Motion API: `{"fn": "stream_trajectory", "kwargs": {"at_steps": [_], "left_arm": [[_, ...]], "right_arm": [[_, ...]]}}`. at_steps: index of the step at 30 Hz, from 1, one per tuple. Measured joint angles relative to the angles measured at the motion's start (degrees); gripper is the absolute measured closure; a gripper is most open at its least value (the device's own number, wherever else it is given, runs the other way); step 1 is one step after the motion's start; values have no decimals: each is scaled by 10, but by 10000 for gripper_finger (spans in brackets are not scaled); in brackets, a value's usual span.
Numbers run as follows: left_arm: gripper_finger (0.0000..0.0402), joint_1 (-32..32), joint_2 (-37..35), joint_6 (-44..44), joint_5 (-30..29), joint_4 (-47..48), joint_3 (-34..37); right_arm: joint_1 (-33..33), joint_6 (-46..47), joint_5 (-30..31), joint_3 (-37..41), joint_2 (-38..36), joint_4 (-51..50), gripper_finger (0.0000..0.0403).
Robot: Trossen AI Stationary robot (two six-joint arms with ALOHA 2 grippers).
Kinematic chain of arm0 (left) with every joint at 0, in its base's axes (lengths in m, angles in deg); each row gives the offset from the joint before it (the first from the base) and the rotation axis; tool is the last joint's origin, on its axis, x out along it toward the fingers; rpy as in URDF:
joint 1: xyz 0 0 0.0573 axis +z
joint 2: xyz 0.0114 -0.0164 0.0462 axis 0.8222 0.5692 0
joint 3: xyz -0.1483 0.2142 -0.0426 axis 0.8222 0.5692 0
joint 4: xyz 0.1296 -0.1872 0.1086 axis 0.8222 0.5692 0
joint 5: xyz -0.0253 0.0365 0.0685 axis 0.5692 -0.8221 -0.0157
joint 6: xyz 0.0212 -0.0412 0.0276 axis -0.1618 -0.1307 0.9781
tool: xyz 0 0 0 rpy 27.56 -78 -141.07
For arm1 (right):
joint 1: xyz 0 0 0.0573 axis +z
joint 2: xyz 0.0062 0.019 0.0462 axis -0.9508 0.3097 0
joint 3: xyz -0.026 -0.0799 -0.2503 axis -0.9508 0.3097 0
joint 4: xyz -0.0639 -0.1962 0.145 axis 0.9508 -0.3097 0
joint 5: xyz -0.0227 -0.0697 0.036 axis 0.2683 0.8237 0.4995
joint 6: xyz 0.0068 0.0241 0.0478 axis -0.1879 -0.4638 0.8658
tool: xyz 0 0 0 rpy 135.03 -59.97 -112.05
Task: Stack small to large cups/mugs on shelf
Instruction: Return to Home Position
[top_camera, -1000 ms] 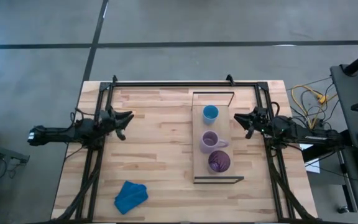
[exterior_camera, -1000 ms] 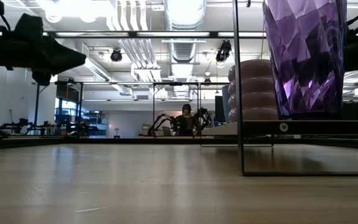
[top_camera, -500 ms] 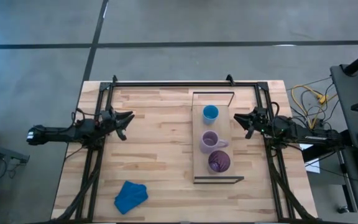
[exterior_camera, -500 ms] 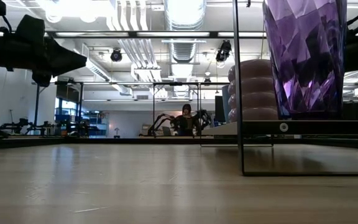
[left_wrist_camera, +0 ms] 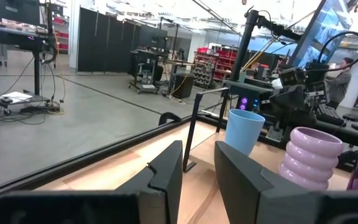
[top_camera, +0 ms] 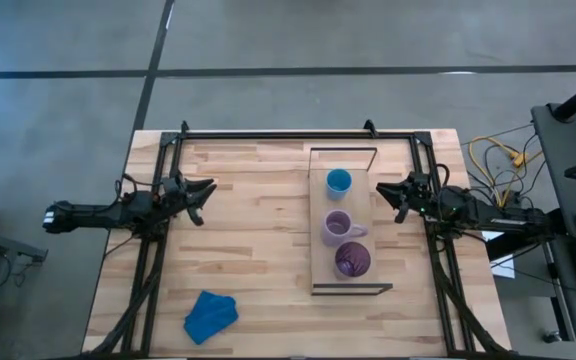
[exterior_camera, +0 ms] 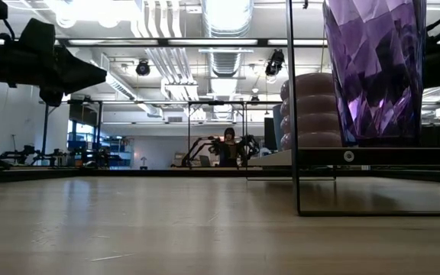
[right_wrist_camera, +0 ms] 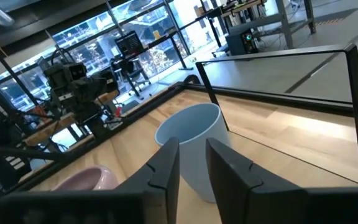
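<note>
Three cups stand in a row on the light wooden shelf (top_camera: 318,205), on their bases. The small bright blue cup (top_camera: 339,181) is at the far end, the pale lilac mug (top_camera: 338,227) in the middle, the larger dark purple cup (top_camera: 352,261) at the near end. My left gripper (top_camera: 204,198) hovers over the table left of the shelf, fingers a little apart and empty. My right gripper (top_camera: 383,195) hovers just right of the shelf, level with the blue cup (right_wrist_camera: 188,155), fingers a little apart and empty.
A crumpled blue cloth (top_camera: 210,315) lies near the table's near left corner. The shelf's thin dark frame ends (top_camera: 343,150) rise at its far and near ends. Bare tabletop (top_camera: 258,230) lies between the left gripper and the shelf. A person stands far off in the room (exterior_camera: 228,145).
</note>
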Motion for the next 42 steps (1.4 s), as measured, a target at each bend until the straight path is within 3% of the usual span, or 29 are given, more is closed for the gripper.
{"fn": "stream_trajectory", "kwargs": {"at_steps": [42], "left_arm": [[322, 0, -1, 0, 1, 0, 0]], "right_arm": [[0, 0, 0, 0, 0, 0, 331]]}}
